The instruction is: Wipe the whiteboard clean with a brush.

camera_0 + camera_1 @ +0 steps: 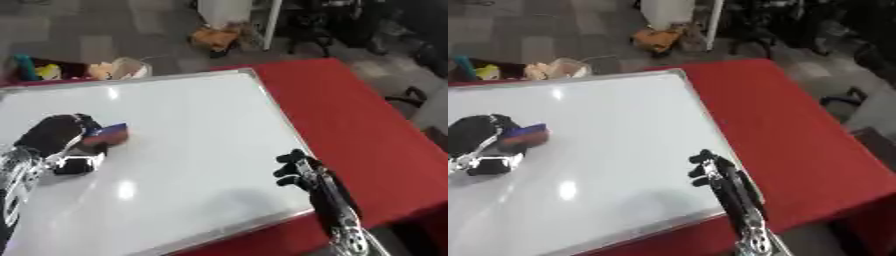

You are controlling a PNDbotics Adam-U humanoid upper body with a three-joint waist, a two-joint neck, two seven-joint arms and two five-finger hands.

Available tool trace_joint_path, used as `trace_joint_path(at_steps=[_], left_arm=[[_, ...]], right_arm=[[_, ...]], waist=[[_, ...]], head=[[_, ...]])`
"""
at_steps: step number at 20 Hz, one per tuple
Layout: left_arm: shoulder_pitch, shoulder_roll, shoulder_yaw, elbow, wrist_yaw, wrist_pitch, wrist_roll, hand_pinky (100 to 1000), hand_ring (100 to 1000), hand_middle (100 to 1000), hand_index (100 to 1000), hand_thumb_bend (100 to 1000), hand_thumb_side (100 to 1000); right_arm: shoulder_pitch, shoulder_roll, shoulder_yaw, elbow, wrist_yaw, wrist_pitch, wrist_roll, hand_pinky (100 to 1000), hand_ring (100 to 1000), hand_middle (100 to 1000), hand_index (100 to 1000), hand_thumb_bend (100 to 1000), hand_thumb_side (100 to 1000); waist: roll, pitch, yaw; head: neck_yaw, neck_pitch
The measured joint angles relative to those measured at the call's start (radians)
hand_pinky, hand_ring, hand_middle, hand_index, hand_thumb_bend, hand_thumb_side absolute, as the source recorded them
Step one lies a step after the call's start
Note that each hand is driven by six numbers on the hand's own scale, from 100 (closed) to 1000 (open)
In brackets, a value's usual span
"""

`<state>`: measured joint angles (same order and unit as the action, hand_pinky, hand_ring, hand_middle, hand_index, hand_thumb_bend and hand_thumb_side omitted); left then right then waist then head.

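The brush (107, 134), a small block with a blue top and a reddish side, is at the left of the frame, lying on the whiteboard (192, 125). The left hand (63, 137) has its fingers curled around it, so it is gripping the brush. The board covers most of the red counter (350, 125) and looks white, with only light reflections; I cannot see any writing on it.

The main risk, in my opinion, is that the brush slips or turns in the hand when it is pushed across the board, because the fingers seem to hold it only from one end. If the brush tilts, only its edge would touch and a strip would be left unwiped. A second risk is that the board slides on the counter when it is pushed sideways, since nothing seems to fix it. The right hand is not pressing on it.

The left arm comes in from the lower left, with the wrist low and the hand bent over the brush. The right hand (297, 170) is at the lower right, above the board's near corner, its fingers half curled and holding nothing. Its forearm points to the bottom edge.
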<state>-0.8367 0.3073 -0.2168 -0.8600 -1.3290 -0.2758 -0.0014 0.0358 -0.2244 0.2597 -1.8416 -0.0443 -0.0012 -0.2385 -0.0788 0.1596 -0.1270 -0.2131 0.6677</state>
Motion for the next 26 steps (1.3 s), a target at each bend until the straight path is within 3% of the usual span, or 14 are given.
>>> trace_joint_path(at_steps=[1, 13, 22, 26], left_arm=[[-0.001, 0.0, 0.004, 0.005, -0.007, 0.002, 0.006, 531, 581, 591, 731, 737, 563], [-0.049, 0.036, 0.107, 0.147, -0.163, 0.123, 0.122, 553, 604, 609, 723, 730, 546], [-0.052, 0.067, 0.138, 0.187, -0.22, 0.174, 0.165, 562, 615, 617, 718, 745, 535], [-0.051, 0.072, 0.141, 0.19, -0.238, 0.174, 0.177, 577, 632, 631, 719, 775, 596]], right_arm=[[0.0, 0.0, 0.0, 0.001, 0.0, 0.0, 0.0, 604, 639, 483, 687, 100, 873], [0.001, 0.0, 0.0, 0.006, 0.0, -0.003, 0.003, 604, 639, 483, 687, 100, 874], [0.001, 0.001, 0.0, 0.012, 0.0, -0.005, 0.003, 605, 639, 483, 688, 100, 875], [0.001, 0.001, 0.0, 0.012, 0.0, -0.005, 0.002, 605, 639, 483, 688, 100, 875]], waist=[[0.0, 0.0, 0.0], [0.003, -0.003, -0.004], [0.008, -0.006, -0.003], [0.008, -0.006, -0.002]], head=[[0.0, 0.0], [-0.002, 0.0], [-0.01, 0.0], [-0.01, 0.0]])
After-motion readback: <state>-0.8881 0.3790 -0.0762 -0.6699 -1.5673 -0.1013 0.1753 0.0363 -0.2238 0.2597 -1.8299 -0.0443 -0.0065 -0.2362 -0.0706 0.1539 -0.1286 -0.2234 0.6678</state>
